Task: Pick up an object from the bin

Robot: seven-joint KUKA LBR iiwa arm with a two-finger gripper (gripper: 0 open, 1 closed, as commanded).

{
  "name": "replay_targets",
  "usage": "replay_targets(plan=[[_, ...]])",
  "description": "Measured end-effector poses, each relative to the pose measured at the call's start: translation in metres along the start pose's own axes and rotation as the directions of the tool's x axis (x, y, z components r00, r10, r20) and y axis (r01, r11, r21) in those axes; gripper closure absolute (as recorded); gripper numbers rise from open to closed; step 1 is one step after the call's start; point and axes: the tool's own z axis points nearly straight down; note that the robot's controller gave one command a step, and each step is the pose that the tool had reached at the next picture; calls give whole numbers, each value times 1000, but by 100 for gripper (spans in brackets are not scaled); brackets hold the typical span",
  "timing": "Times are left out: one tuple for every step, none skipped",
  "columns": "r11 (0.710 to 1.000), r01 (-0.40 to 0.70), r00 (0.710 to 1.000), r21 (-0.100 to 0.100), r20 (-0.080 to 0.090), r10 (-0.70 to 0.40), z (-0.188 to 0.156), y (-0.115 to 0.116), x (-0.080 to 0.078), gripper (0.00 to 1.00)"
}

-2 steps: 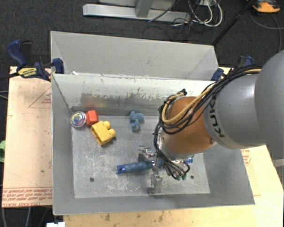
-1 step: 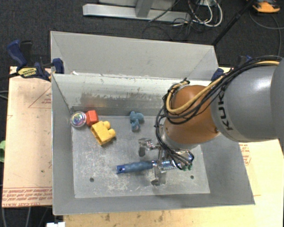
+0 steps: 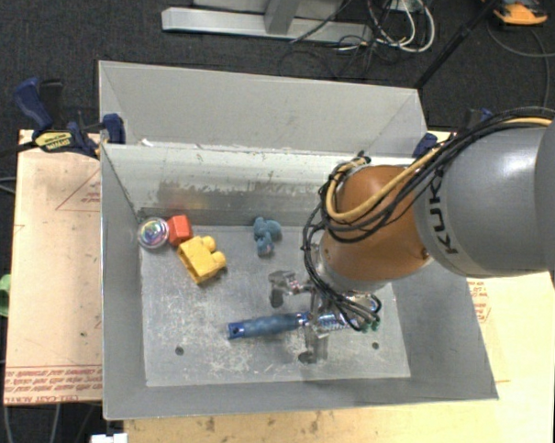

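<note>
A dark blue stick-shaped thing (image 3: 265, 328) lies on the bin floor near the front, pointing left to right. My gripper (image 3: 295, 318) is low over its right end and stands open. One fingertip (image 3: 279, 288) is behind the stick and the other (image 3: 310, 350) is in front of it, so the stick's right end lies between them. I cannot tell whether either finger touches it. A small blue-grey lump (image 3: 267, 236) sits behind the gripper towards the back wall.
At the back left lie a yellow block (image 3: 202, 258), a red block (image 3: 179, 228) and a shiny silver ball (image 3: 153, 233) close together. The arm's orange cover and cables hang over the bin's right half.
</note>
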Motion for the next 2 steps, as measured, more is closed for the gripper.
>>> replay_targets(plan=[[1000, 5, 1000, -1, -3, -5, 39, -7, -14, 0], [1000, 3, 1000, -1, -1, -3, 39, -6, -15, 0]])
